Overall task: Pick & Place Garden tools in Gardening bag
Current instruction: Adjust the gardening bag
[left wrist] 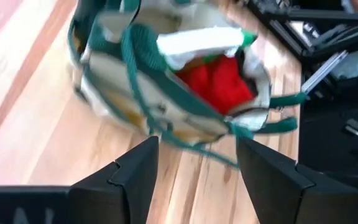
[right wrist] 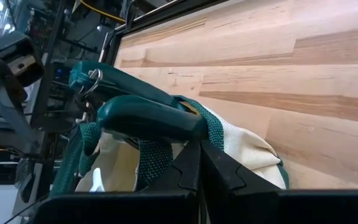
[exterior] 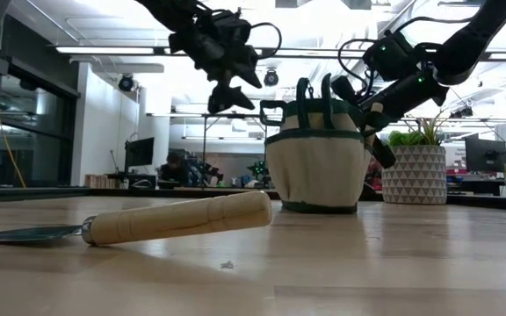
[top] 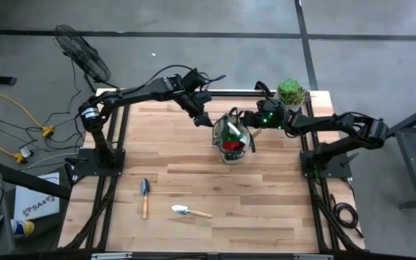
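The gardening bag [top: 232, 139] is seen upright on the worktop [top: 266, 209], just below the left gripper [top: 201, 119], whose fingers [left wrist: 135, 171] are held apart and empty. A red item [left wrist: 219, 79] is visible inside the bag. The right gripper [top: 249, 119] is pressed together on the bag's rim (green trim pinched). Two trowels [top: 145, 195] [top: 190, 211] are left well apart from both grippers.

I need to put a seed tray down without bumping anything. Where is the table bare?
Bare: the right front, beyond the pale trowel, and the left rear. Crowded: around the bag, with the left hand, right hand and plant pot.
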Tool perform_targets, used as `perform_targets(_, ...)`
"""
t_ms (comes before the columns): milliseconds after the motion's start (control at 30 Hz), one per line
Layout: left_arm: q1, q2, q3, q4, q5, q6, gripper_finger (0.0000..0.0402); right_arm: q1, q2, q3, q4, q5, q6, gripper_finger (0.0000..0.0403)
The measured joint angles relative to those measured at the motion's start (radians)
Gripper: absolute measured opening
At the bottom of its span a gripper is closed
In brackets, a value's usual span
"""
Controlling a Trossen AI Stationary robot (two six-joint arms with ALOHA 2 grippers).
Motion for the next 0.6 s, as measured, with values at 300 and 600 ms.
perform_targets(300, 0.012, -0.022, -0.002, -0.079, -0.005, 0.063, 0.0214, 0.000, -0.014, 0.000, -0.006, -0.010, 0.000, 0.0002)
perform_targets(600, 0.011, -0.026, -0.002, -0.114, -0.016, 0.086, 0.0214, 0.000, -0.100, 0.000, -0.081, -0.010, -0.001, 0.0003)
